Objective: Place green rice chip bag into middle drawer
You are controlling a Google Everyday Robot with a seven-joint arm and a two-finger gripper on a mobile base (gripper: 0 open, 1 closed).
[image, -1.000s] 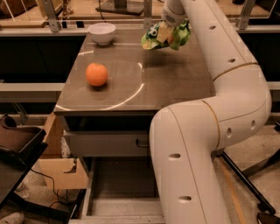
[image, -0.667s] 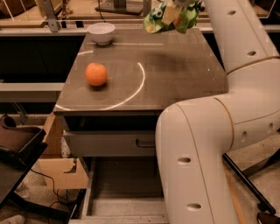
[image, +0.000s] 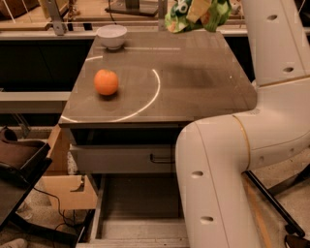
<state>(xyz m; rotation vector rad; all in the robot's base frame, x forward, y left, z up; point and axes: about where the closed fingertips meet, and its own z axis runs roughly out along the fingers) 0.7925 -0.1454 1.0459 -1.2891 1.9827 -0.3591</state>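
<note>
Grey tabletop (image: 193,92) under me, and the one green chip bag (image: 180,20) hangs in the air over its far edge, all crumpled. It's pinched in my gripper (image: 203,7), which sits right at the top of the view and is mostly cut off, so the bag bunches around and just below my jaws. On the table there's one orange (image: 106,82) left of centre and one white bowl (image: 112,36) at the far left corner, both well apart from the bag. Down low, one open drawer (image: 140,201) shows a bare floor beneath one closed drawer front (image: 116,159). My white arm (image: 276,106) fills the right side.
</note>
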